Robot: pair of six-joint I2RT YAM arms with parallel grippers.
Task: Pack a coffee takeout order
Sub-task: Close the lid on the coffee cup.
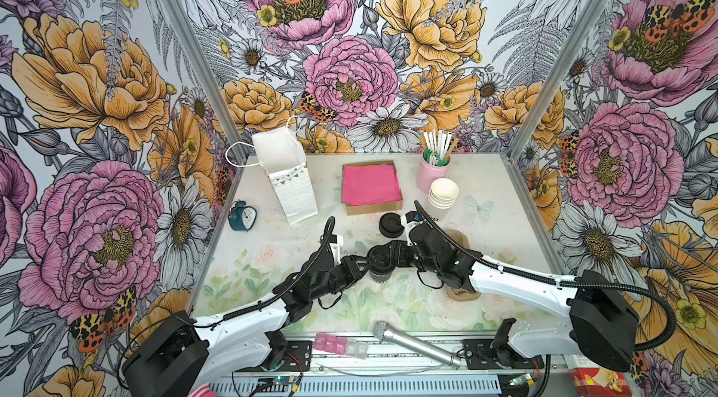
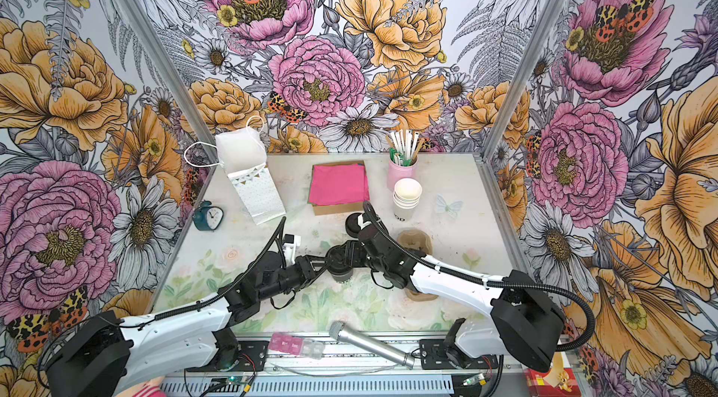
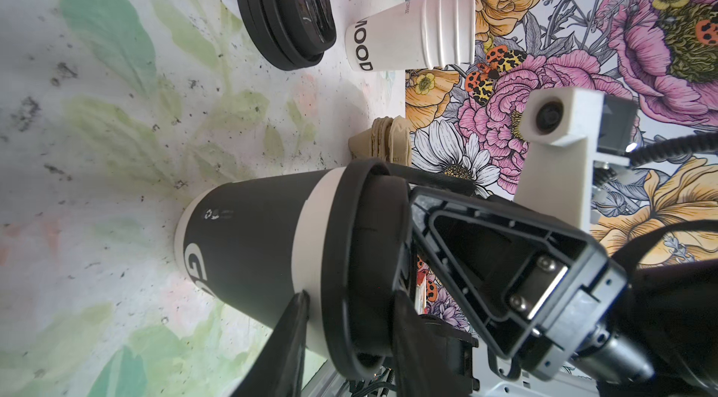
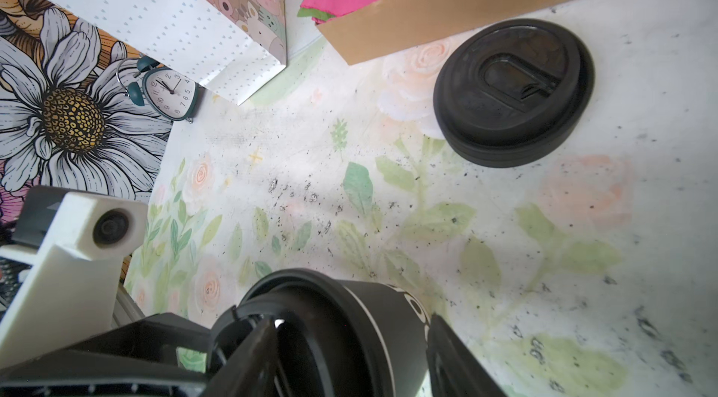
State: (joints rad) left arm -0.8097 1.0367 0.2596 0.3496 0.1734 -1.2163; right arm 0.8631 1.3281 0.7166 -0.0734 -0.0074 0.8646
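Floral-print worktop point(image 1: 252, 259) — carrying gift bag point(image 1: 297, 196), teal clock point(image 1: 241, 216), cardboard napkin box point(image 1: 369, 207), pink jar point(image 1: 431, 177), stacked white cups point(image 1: 443, 193), black lids point(image 1: 390, 224), lidded cup point(image 3: 252, 235), pulp carrier point(image 2: 412, 241).

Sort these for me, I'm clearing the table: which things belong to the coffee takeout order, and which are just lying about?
Order: paper cup, black lid on it, pink napkin, pulp carrier, probably the gift bag.
Lying about: alarm clock, microphone, pill box, spare cups, spare lids, pink jar.

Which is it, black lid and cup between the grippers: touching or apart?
Touching. The left wrist view shows the lid seated over the rim of the cup, its skirt around the white band, no gap.
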